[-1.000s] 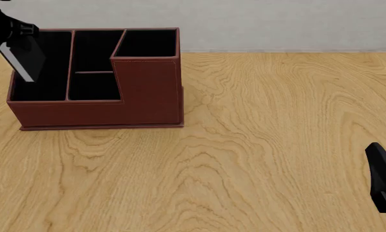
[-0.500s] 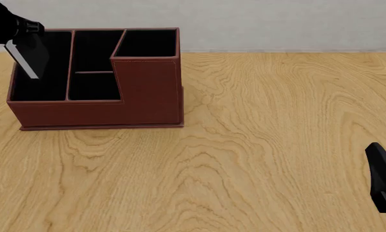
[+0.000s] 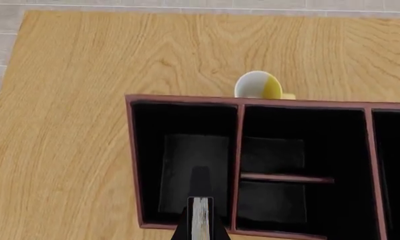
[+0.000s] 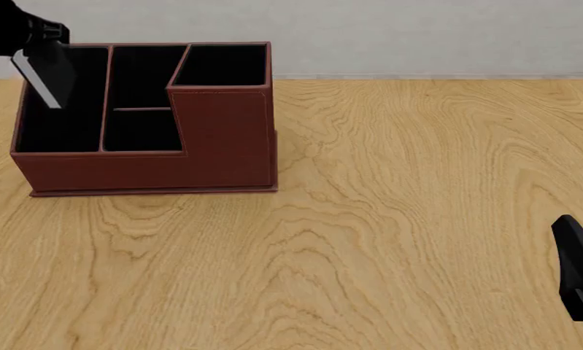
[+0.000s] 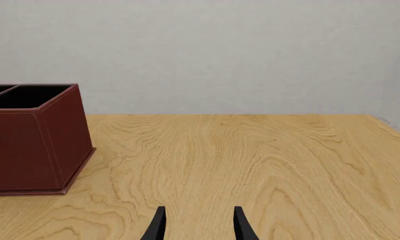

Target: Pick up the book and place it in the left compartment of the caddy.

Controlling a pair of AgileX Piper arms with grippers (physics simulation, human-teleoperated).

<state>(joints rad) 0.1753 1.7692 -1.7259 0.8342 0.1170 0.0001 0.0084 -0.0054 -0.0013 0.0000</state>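
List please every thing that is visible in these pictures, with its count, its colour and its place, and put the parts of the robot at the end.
caddy: one, reddish-brown with black inside, far left part of the table.
left compartment: one, black-lined long slot at the caddy's left side, nothing lying in it.
book: one, black cover with white page edges, held tilted above the left compartment.
cup: one, white and yellow, on the table just behind the caddy; seen only in the left wrist view.
table: one, light wood grain, under everything.
wall: one, pale grey, behind the table.
left gripper: one, black, over the caddy's far left corner, shut on the book.
right gripper: one, black, low over the table's near right part, open, holding nothing.
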